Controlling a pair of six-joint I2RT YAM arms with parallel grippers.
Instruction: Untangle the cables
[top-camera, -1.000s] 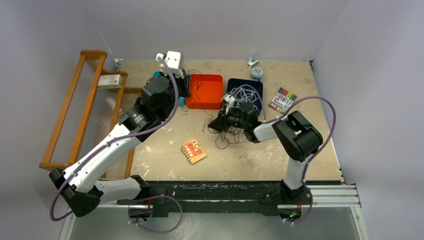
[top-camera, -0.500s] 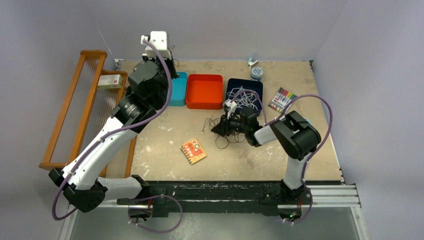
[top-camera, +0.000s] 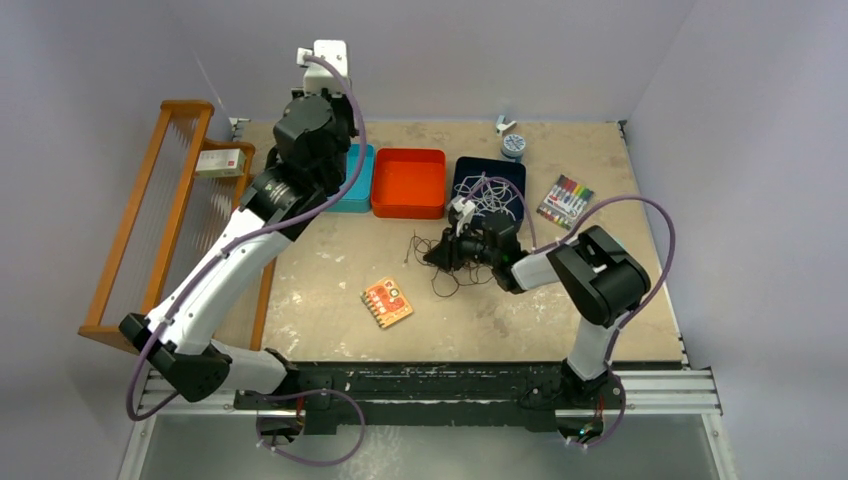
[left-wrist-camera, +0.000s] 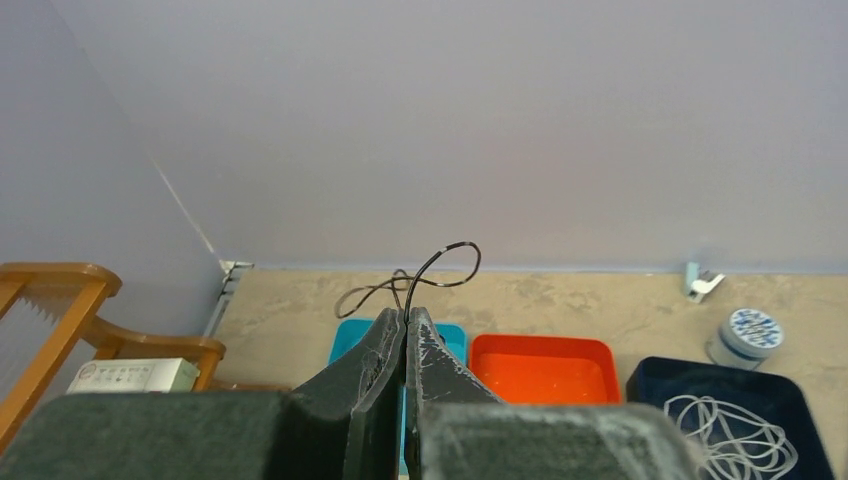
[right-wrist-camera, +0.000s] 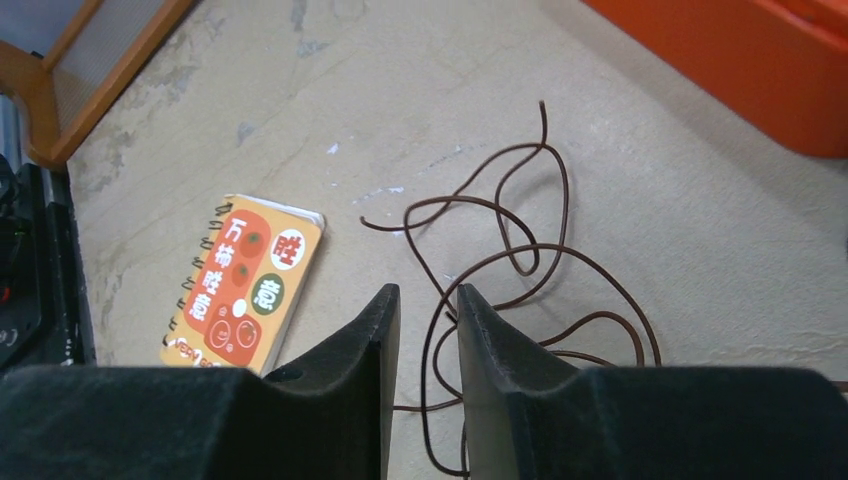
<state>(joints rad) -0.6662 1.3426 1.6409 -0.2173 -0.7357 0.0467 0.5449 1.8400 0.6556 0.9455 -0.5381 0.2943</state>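
Beige worktop (top-camera: 330, 330), seen from above, carries a black tangle of the cables (top-camera: 440, 280) near its middle under the right gripper (top-camera: 437, 256), and white cords (top-camera: 490, 195) in a navy tray (top-camera: 466, 164) at the far edge. From the left wrist, the left gripper (left-wrist-camera: 405, 315), high near the far left corner, has its jaws clamped on a thin black cable (left-wrist-camera: 440, 262) looping above them. From the right wrist, the jaws stand slightly apart astride a dark strand (right-wrist-camera: 428, 352) near an orange notebook (right-wrist-camera: 240, 285).

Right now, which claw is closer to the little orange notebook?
Right. The right gripper hangs low just beyond the orange notebook, among loose cables; the left gripper is raised far back over the teal bin, pinching a dark cable.
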